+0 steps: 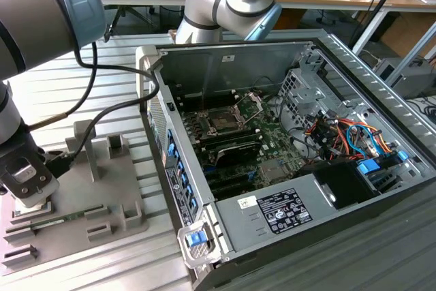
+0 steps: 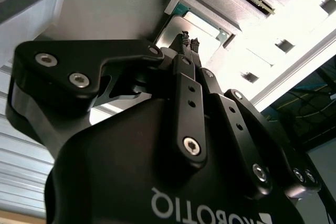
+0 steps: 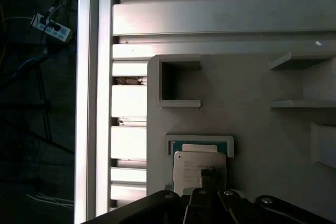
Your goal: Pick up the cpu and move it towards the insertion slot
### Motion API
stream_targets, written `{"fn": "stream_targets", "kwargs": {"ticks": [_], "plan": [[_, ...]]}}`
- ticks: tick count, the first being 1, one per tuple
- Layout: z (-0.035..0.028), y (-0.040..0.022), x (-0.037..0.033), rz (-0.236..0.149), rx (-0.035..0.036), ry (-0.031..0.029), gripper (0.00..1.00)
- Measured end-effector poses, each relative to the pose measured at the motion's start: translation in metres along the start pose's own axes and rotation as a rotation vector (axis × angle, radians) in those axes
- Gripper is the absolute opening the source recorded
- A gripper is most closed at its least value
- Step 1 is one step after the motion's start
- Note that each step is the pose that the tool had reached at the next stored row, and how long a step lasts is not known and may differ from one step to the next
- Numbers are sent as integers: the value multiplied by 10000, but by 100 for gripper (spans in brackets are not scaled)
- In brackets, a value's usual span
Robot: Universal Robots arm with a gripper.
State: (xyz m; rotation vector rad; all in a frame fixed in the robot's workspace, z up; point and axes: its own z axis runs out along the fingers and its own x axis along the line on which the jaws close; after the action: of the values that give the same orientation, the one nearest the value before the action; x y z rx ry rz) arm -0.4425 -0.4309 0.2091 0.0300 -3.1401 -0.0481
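The cpu (image 3: 191, 163), a flat square chip with a silvery top and a green edge, lies in a recess of the grey tray (image 1: 102, 189) at the exterior view's left. My gripper (image 1: 33, 204) stands straight down over that recess. In both wrist views its fingertips (image 2: 185, 40) sit close together at the chip's top face (image 2: 176, 27), with the gripper (image 3: 206, 174) shut; I cannot tell whether they touch it. The insertion slot (image 1: 223, 119), a dark square socket with its metal bracket raised, sits on the board inside the open computer case, far off to the exterior view's right.
The case wall (image 1: 153, 100) rises between the tray and the board. Upright grey posts (image 1: 85, 142) stand on the tray near my gripper. A black cable (image 1: 102, 110) hangs from the arm. Drive cages and coloured wiring (image 1: 340, 134) fill the case's right side.
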Motion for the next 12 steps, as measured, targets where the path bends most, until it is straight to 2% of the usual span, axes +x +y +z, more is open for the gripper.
{"fn": "stream_targets", "kwargs": {"ticks": [12], "plan": [[44,-2,11,0,0,-3,11]]}}
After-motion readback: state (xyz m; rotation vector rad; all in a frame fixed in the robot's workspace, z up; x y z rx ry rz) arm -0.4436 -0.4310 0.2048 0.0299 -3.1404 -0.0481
